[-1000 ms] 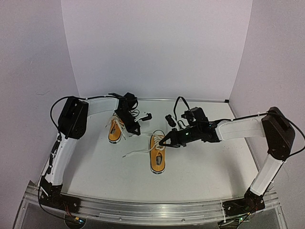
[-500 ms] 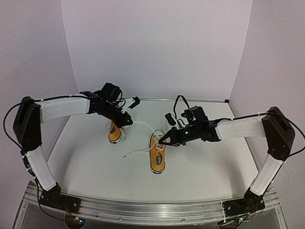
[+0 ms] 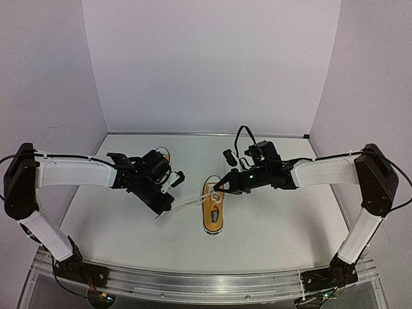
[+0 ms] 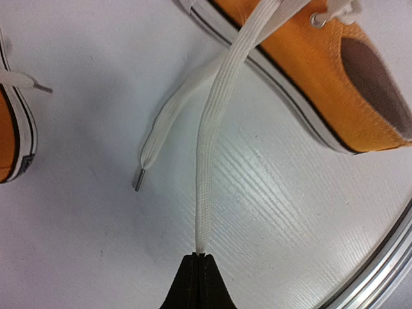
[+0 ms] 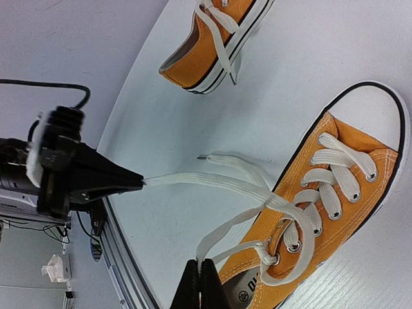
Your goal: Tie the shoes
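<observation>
Rail: a metal strip along the near edge of the table; both arm bases sit on it.
Left gripper: low over the table, out to the left of the near shoe; fingers pressed together on the end of a white lace.
Held lace: flat and gently bowed from the left fingertips up to the near shoe, where it curves round in a loose loop.
Loose lace end: lies curved on the table just beside the held one, its tip resting on the surface.
Near shoe: orange with a white toe cap and sole, standing on its sole around the middle of the table, between the two grippers.
Right gripper: above the near shoe's upper eyelets; fingers closed on a loop of lace that runs back to the eyelets.
Far shoe: the same kind, on its sole farther back and to the left, well apart from the near one, largely hidden behind the left arm in the top view.
</observation>
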`<state>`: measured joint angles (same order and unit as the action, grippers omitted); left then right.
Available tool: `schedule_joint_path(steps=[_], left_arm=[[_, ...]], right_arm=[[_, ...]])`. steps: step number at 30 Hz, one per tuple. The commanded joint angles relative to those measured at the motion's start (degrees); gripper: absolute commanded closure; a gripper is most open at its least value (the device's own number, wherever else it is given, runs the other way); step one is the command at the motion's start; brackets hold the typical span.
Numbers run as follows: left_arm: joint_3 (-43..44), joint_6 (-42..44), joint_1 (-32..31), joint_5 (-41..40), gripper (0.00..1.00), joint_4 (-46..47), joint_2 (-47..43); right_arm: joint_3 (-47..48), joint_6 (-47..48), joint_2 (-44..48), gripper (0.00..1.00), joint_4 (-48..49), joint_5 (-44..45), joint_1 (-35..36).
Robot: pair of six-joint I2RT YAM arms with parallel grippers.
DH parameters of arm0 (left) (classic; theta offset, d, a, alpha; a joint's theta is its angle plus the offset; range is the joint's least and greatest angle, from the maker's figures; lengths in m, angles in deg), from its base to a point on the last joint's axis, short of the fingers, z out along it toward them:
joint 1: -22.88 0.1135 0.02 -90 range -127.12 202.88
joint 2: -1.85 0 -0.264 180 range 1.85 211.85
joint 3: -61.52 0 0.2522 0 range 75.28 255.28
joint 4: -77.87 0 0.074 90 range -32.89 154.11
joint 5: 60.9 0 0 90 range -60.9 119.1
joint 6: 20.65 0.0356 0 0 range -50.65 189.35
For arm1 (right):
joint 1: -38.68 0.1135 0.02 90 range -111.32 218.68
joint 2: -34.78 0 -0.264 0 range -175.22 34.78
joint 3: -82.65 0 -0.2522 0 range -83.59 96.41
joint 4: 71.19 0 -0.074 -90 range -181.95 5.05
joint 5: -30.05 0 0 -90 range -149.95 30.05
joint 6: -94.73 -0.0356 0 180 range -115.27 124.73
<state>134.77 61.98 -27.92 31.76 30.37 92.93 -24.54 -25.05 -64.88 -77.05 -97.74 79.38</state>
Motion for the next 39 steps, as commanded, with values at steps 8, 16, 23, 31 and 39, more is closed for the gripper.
schedule_joint_path(steps=[8, 16, 23, 31, 39], left_arm=[[1.39, 10.63, -15.96, 21.6, 1.0, 14.27, -0.64], [9.61, 20.65, -15.79, 25.41, 1.0, 23.55, 8.06], [17.87, 24.04, -12.44, 29.71, 1.0, 33.17, 16.96], [28.64, 28.27, -9.85, 34.62, 1.0, 31.62, 26.38], [30.58, 30.16, -8.97, 34.24, 0.99, 32.77, 29.1]], right_arm=[[2.48, 1.64, -0.98, 1.0, 1.5, 1.27, -0.86], [3.62, 2.87, -1.45, 1.0, 1.5, 0.36, -1.24], [3.93, 3.56, -1.27, 1.0, 1.5, -0.64, -1.82], [3.37, 4.13, -1.07, 1.0, 1.59, -0.89, -2.06], [3.31, 4.57, -1.49, 1.0, 1.68, -1.56, -2.95]])
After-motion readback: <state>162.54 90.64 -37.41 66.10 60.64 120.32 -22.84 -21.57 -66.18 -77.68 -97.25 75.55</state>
